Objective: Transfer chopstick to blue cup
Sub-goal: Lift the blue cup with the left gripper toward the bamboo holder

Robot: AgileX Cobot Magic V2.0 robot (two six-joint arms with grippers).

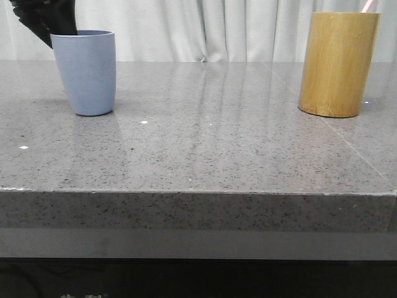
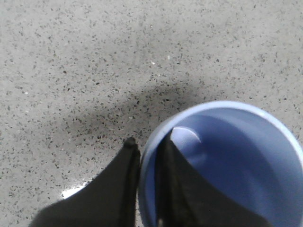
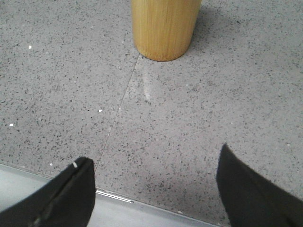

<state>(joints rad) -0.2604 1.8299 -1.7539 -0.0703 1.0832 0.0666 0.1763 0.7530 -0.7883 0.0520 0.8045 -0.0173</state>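
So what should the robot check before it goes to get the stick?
1. Blue cup upright on the table: ok.
2. Left gripper holding the cup: ok; one finger sits inside the rim, one outside, closed on the wall.
3. Cup empty and ready: ok; the left wrist view shows a bare bottom.
4. Right gripper open: ok; its fingers are wide apart with nothing between them.
5. Chopstick found: ok; a pink tip pokes out of the bamboo cup.
6. Chopstick's lean inside that cup: cannot tell.
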